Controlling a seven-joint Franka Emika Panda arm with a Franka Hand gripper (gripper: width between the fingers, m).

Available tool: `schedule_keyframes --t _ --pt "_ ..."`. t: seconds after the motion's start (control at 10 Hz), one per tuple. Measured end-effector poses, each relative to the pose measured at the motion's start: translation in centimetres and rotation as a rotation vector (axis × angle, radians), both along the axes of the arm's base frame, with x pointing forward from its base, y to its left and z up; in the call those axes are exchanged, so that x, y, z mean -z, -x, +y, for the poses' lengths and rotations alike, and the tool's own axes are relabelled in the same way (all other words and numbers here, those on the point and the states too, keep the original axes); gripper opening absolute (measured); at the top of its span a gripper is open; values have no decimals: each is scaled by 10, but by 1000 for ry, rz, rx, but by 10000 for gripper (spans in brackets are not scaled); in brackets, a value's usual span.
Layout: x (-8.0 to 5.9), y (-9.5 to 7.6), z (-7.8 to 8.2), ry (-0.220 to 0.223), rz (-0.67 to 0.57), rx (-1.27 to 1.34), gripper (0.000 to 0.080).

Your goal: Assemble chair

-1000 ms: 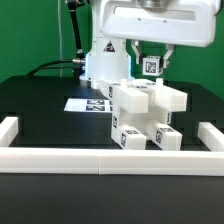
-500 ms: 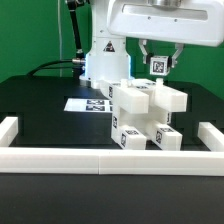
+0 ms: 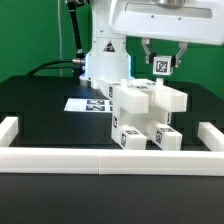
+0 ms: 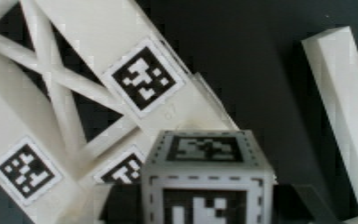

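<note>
The partly built chair [image 3: 140, 115] stands mid-table, a stack of chunky white blocks with black-and-white tags. My gripper [image 3: 160, 68] hangs above and behind its upper corner on the exterior view's right, shut on a small white tagged chair piece [image 3: 160, 65]. In the wrist view the held piece [image 4: 202, 170] fills the lower middle, with a dark finger on each side of my gripper [image 4: 202, 202]. Beneath it lie the chair's slanted white bars [image 4: 87, 80] with their tags. Held piece and chair are apart.
The marker board [image 3: 84, 103] lies flat on the black table at the exterior view's left of the chair. A low white border rail [image 3: 100, 160] runs along the front and both sides. A separate white bar [image 4: 345, 90] shows in the wrist view.
My gripper has carried the held piece toward the exterior view's right. The chair has not moved.
</note>
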State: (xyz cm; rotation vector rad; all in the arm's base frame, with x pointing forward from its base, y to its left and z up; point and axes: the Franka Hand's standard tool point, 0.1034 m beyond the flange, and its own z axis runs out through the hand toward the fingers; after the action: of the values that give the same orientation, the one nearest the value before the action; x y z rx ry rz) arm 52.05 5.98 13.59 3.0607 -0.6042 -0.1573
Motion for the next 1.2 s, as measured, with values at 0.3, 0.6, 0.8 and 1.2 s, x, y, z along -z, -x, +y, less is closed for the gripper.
schedule_keyframes --t 0.3,0.6,0.8,1.2 --pt "4 -1 -1 4 -4 -3 290" --pt "8 2 0 7 -10 -8 290" --pt "8 1 1 7 -24 -10 291" --pt "8 -1 1 7 -40 -9 290"
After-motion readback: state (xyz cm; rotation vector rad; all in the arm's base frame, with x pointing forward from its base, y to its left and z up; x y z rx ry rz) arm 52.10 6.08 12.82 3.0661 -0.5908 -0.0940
